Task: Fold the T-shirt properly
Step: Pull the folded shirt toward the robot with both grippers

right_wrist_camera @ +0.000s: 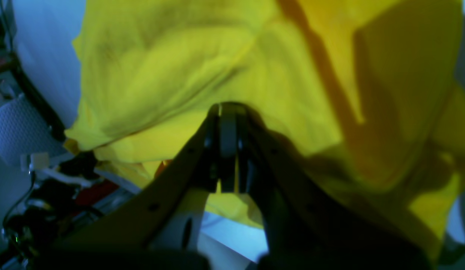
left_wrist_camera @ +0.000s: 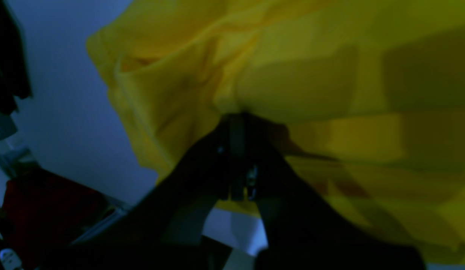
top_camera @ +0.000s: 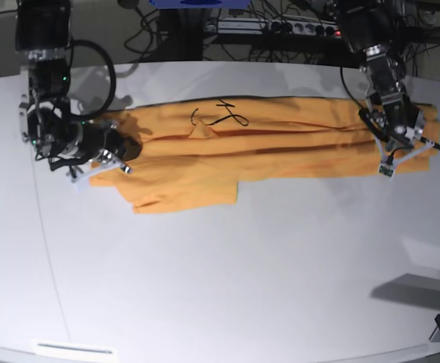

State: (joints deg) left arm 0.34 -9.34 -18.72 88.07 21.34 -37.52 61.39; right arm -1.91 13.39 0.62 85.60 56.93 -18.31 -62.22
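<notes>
With the left gripper and right gripper each clamped on an end of the T-shirt across the upper frame, both should travel level and together, keeping the cloth taut.

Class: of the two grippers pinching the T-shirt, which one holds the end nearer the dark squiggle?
The right gripper, at the base view's left end of the T-shirt; the left gripper holds the far end.

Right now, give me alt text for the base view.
An orange T-shirt lies folded into a long band across a white table, each end pinched by a shut gripper: right gripper at picture-left, left gripper at picture-right.
</notes>
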